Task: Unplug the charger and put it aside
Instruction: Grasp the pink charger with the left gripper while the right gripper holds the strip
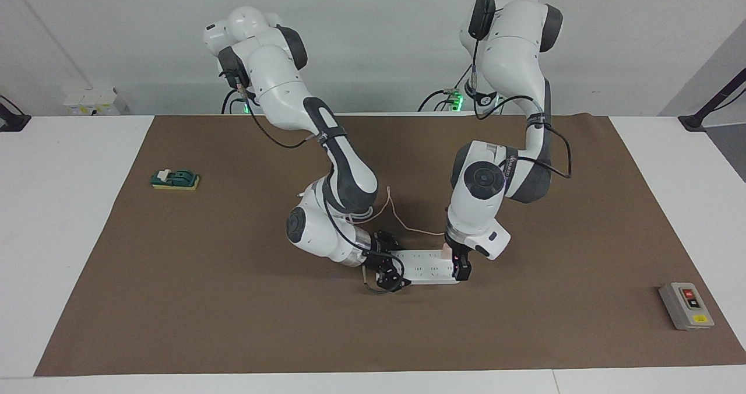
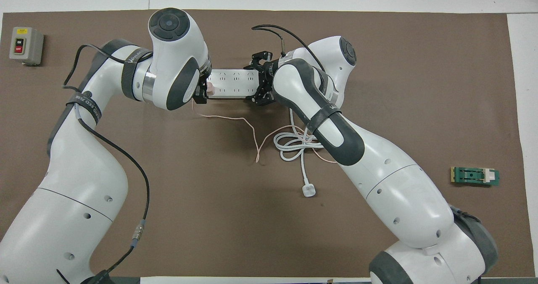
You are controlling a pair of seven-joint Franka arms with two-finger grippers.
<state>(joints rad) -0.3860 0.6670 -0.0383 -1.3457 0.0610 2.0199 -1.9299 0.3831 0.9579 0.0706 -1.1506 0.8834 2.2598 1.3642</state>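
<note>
The charger (image 1: 446,253) is still sitting plugged into the power strip (image 1: 425,266) at the table's six o'clock; the left claw (image 1: 457,261) is closing on it, the right claw (image 1: 389,266) clamping the strip. Unplugging and setting aside are remaining.

1. My facing camera sits high across the table and looks back at both robots, whose bases stand at the top of its frame against the wall. It takes in the whole brown mat (image 1: 175,301) and the white table (image 1: 64,219) at both ends.
2. My overhead camera hangs above the robots' own end, aimed forward and steeply down. It sits closer, so the mat fills most of its frame.
3. Both views share the power strip (image 1: 428,266) mid-mat, the grey switch box (image 1: 686,305) and the green block (image 1: 175,179), mirrored by half a turn.
</note>
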